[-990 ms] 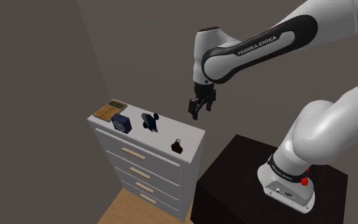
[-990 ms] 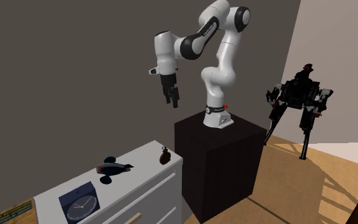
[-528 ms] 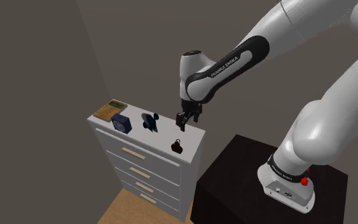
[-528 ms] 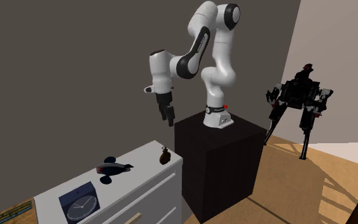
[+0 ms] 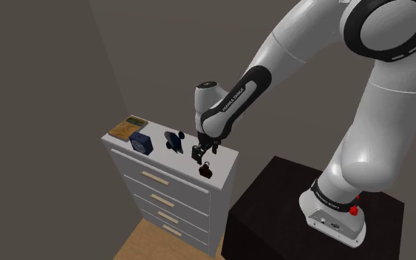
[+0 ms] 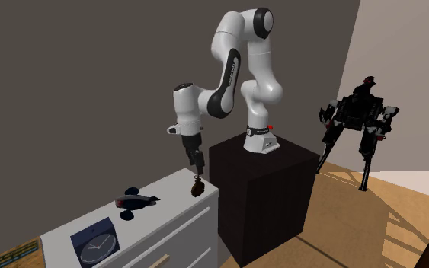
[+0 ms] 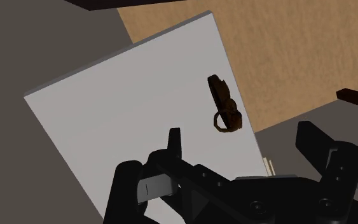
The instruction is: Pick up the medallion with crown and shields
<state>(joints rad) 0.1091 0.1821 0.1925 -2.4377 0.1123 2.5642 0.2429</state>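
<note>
Black fingers [image 7: 174, 143] of the gripper [image 5: 197, 155] [image 6: 199, 164] stand apart and empty, aimed down over the dresser [image 5: 224, 154] [image 7: 126, 114], likely so the jaws can drop around the target. The medallion [image 5: 206, 170] [image 7: 225, 105], small and brown with a ring on top, stands on the dresser top near the edge closest to the stand [image 5: 273, 196], just under the gripper. A clock [image 5: 141, 142] sits farther along the dresser top, well apart.

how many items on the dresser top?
4 along the dresser top: flat brown-green item at the far end, blue clock, dark figurine, brown medallion nearest the stand. None looks hidden.
</note>
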